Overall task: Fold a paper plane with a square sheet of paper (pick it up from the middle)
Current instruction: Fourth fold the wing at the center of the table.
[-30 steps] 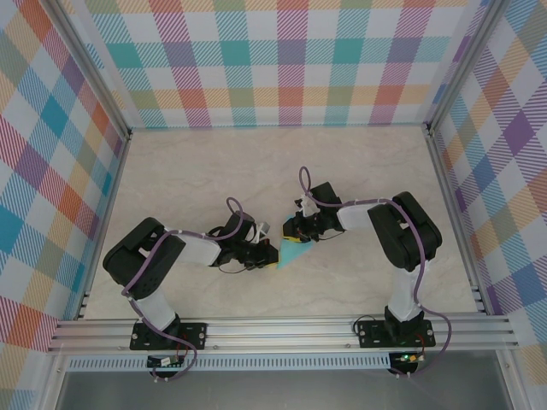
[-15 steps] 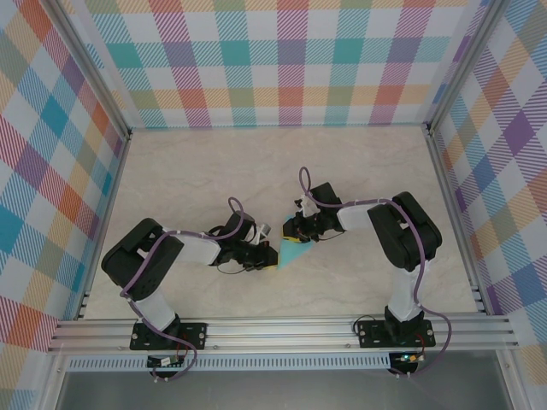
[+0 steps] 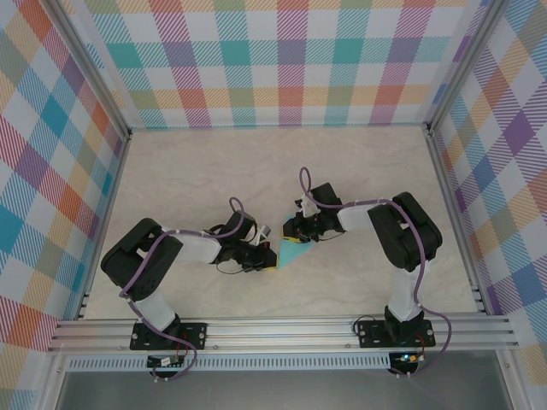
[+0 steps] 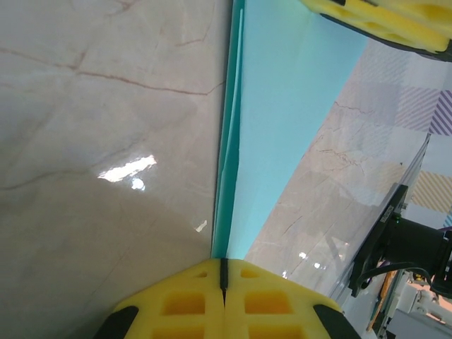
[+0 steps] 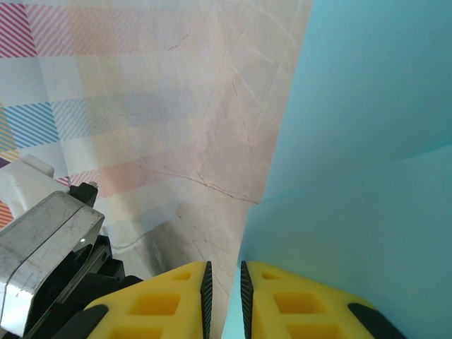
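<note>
Things to count: two arms, two grippers, one paper plane and one table. On the left, the left arm [image 3: 158, 256] bends low over the pale table [image 3: 197, 171] and reaches toward the middle. Its left gripper [image 3: 267, 258] is closed tight on the near left end of the paper plane [image 3: 291, 253]. In the left wrist view the two yellow pads [image 4: 183, 305] press together with no gap. The thin folded edge of the paper goes straight into the line where they meet. From there the light blue-green paper runs away from the pads, up and to the right. The paper plane lies in the middle of the table, between the two grippers. From above it looks like a small pointed wedge. Just to the right and a bit farther back, the right gripper [image 3: 296, 232] is part open over the other end. In the right wrist view its yellow pads [image 5: 159, 305] stand clearly apart, and the paper's edge sits in the gap. The right arm [image 3: 402, 231] bends in from the right side of the table.
</note>
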`<state>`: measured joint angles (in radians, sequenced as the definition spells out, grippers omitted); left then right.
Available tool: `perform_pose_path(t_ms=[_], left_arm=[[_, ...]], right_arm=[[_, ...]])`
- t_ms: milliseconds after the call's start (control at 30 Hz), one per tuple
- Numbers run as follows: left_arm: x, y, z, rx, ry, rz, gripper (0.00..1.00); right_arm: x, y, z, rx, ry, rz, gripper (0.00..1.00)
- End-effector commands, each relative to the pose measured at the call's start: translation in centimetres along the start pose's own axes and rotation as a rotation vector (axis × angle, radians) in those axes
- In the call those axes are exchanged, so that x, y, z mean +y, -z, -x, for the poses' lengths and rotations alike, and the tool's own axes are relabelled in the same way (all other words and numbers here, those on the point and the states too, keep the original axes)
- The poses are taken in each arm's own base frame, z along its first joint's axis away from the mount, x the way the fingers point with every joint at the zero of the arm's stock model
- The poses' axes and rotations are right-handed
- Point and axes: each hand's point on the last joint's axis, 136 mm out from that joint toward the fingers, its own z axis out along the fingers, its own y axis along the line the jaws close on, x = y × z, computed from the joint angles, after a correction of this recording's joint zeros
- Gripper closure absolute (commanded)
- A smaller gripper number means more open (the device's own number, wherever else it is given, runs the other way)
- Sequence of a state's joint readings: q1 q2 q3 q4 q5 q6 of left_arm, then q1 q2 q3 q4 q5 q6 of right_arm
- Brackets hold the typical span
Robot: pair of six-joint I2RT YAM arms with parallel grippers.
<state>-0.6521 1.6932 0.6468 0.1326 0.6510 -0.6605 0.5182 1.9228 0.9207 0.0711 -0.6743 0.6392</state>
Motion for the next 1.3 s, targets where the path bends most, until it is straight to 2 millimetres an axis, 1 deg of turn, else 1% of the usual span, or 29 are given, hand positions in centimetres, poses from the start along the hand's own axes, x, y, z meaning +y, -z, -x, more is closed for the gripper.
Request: perform_pose_path(t_ms=[0,67,167,333,433,533,633,700,800,900,1000,1100,1233,1267], left_arm=[[4.7,0.1,-4.5,0.152,0.127,0.183,1.00],[5.0,0.4,-4.6,0.152,0.128,0.220,0.99],[3.7,1.2,-4.1,0.121,0.107,0.193,0.92],[-0.4,3.4,-1.8,0.022,0.027,0.134,0.86],[-2.7,4.2,-0.2,-0.036,-0.009,0.090,0.85],[-4.8,4.1,1.6,-0.081,-0.027,0.021,0.85],[-5.8,3.5,3.1,-0.110,-0.032,-0.012,0.85],[-6.2,2.8,3.7,-0.104,-0.031,-0.042,0.85],[-6.3,1.7,3.9,-0.081,-0.030,-0.061,0.84],[-5.7,0.4,3.6,-0.047,-0.021,-0.067,0.84],[-4.6,-0.5,3.3,-0.034,-0.001,-0.055,0.84],[-2.9,-1.2,2.5,-0.007,0.025,-0.018,0.84],[-0.4,-1.6,0.7,0.036,0.053,0.047,0.84],[-0.1,-1.7,0.3,0.047,0.058,0.053,0.84]], right_arm=[[-7.2,-1.1,-3.7,0.062,-0.127,-0.222,0.79],[-7.3,-1.1,-3.7,0.063,-0.126,-0.226,0.79],[-7.3,-1.0,-3.8,0.062,-0.128,-0.227,0.79],[-7.4,-1.0,-3.8,0.062,-0.128,-0.230,0.79],[-7.4,-1.0,-3.7,0.063,-0.127,-0.229,0.79],[-7.4,-1.0,-3.8,0.064,-0.129,-0.230,0.79],[-7.5,-1.1,-3.8,0.066,-0.129,-0.230,0.79],[-7.4,-1.1,-3.8,0.066,-0.130,-0.230,0.79],[-7.4,-1.1,-3.8,0.067,-0.130,-0.229,0.79],[-7.4,-1.1,-3.8,0.068,-0.131,-0.229,0.79],[-7.4,-1.1,-3.8,0.069,-0.130,-0.230,0.79],[-7.5,-1.1,-3.9,0.071,-0.132,-0.232,0.79],[-7.6,-1.0,-4.0,0.075,-0.132,-0.238,0.79],[-7.6,-1.0,-4.0,0.075,-0.132,-0.240,0.78]])
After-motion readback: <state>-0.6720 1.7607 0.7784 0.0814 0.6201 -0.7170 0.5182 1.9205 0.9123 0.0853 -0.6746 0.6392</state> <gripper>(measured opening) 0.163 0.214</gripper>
